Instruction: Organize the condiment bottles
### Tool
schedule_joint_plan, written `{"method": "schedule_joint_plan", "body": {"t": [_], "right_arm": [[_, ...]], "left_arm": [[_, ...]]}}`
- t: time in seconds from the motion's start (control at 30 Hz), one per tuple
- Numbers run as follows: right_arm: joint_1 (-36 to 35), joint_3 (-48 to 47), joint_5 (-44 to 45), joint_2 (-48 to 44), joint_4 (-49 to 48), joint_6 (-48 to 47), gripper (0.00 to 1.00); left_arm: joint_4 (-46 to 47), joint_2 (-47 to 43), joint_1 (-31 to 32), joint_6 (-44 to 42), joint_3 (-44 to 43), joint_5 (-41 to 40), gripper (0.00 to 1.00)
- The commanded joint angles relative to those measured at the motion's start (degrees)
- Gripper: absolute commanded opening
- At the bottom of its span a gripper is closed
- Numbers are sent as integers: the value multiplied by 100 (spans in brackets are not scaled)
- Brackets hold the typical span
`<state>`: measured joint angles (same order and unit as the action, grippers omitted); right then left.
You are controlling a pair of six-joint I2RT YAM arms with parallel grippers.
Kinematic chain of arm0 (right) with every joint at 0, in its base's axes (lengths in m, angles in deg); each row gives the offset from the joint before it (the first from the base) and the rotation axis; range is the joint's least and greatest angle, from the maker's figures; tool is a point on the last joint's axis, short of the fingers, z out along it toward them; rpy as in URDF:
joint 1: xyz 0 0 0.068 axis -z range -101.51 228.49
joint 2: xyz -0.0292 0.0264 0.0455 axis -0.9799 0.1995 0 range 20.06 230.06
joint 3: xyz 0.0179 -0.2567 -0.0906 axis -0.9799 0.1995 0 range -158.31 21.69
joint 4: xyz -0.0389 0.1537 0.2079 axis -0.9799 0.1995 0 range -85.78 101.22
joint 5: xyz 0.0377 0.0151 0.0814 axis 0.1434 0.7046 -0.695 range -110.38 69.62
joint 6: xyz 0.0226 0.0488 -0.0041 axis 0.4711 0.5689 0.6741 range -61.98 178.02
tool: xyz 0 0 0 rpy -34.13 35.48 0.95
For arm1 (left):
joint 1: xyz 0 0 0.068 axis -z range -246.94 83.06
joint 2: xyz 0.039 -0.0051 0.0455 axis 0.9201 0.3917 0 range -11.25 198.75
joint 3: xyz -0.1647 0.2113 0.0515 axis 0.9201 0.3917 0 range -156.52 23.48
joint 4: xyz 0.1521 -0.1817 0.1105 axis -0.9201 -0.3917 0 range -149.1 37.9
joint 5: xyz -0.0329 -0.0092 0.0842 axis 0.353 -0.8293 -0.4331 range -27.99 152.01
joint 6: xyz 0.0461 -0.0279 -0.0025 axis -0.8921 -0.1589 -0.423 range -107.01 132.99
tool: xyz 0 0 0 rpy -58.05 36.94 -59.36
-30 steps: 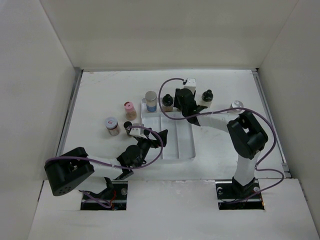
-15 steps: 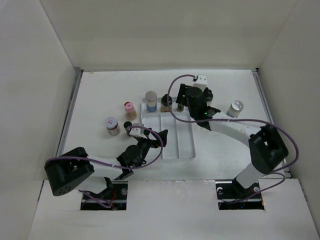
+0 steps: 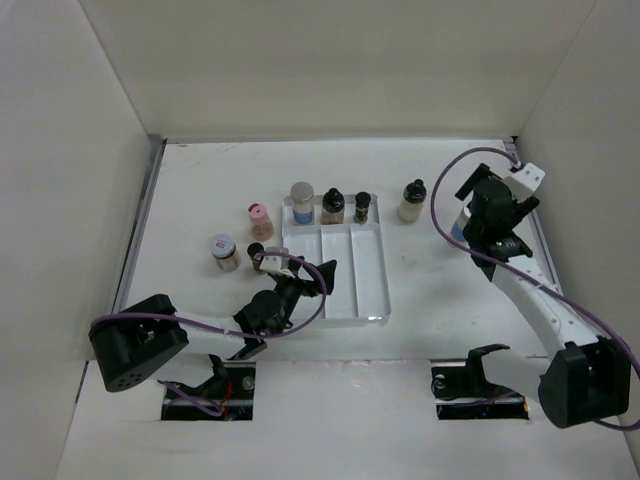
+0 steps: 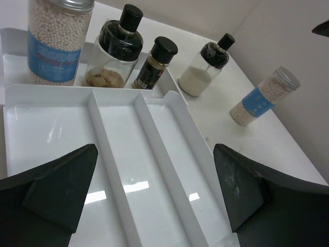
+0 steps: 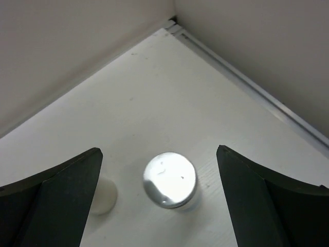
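The white bench (image 3: 200, 180) carries a white divided tray (image 3: 345, 290) near its middle. The left hand (image 4: 154, 149) hovers over the tray's left edge, its fingers spread wide and holding nothing. In the wrist view the tray's long compartments lie between them.

The right hand (image 5: 159, 150) hangs over the bench's far right side, close to the wall, its fingers also wide apart. Directly below it stands a silver-capped jar (image 5: 170, 179), between the two fingers with a clear gap on each side. It is untouched and well apart from the tray.

Three bottles stand in a row in the tray's far cross compartment:
- on the left, a tall bead jar (image 4: 56, 41) with a silver lid and blue label;
- in the middle, a black-capped bottle (image 4: 115, 56) with brown lumps;
- on the right, a slim dark bottle (image 4: 154, 64).

A cream-filled bottle (image 4: 205, 69) with a black cap stands on the bench between the tray and the right hand's jar. Left of the tray stand a pink-capped bottle (image 3: 260, 220) and, nearer, a short lidded jar (image 3: 224, 251).
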<state>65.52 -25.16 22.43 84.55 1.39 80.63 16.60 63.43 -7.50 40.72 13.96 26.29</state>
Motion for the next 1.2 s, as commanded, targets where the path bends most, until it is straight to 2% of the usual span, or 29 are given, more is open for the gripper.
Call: {"method": "schedule_joint_plan", "body": {"t": [0.0, 0.27, 0.4, 0.53, 0.6, 0.7, 0.83, 0.97, 1.03, 1.17], "right_arm": [[299, 9, -35, 98, 529, -99, 100], [581, -87, -1019, 942, 266, -117, 100], [677, -70, -1108, 1144, 81, -125, 100], [696, -79, -1152, 1303, -86, -152, 79], [687, -17, -1143, 1242, -112, -99, 62], [626, 105, -1012, 874, -95, -55, 51], [134, 264, -747, -118, 220, -116, 50], [-656, 54, -756, -647, 704, -82, 50], [-1174, -60, -765, -631, 653, 6, 50], [-2141, -482, -704, -35, 329, -19, 51]], "left_arm": [[222, -23, 19, 84, -164, 66, 100], [222, 3, 19, 84, -182, 66, 100], [222, 12, 28, 84, -182, 66, 100], [222, 12, 28, 84, -182, 74, 100], [222, 47, 19, 84, -191, 92, 100], [222, 30, 10, 84, -182, 92, 100], [222, 109, -7, 93, -208, 92, 100], [222, 135, -33, 137, -208, 92, 100], [222, 153, -60, 137, -208, 92, 100], [222, 82, -60, 137, -182, 92, 100]]}}
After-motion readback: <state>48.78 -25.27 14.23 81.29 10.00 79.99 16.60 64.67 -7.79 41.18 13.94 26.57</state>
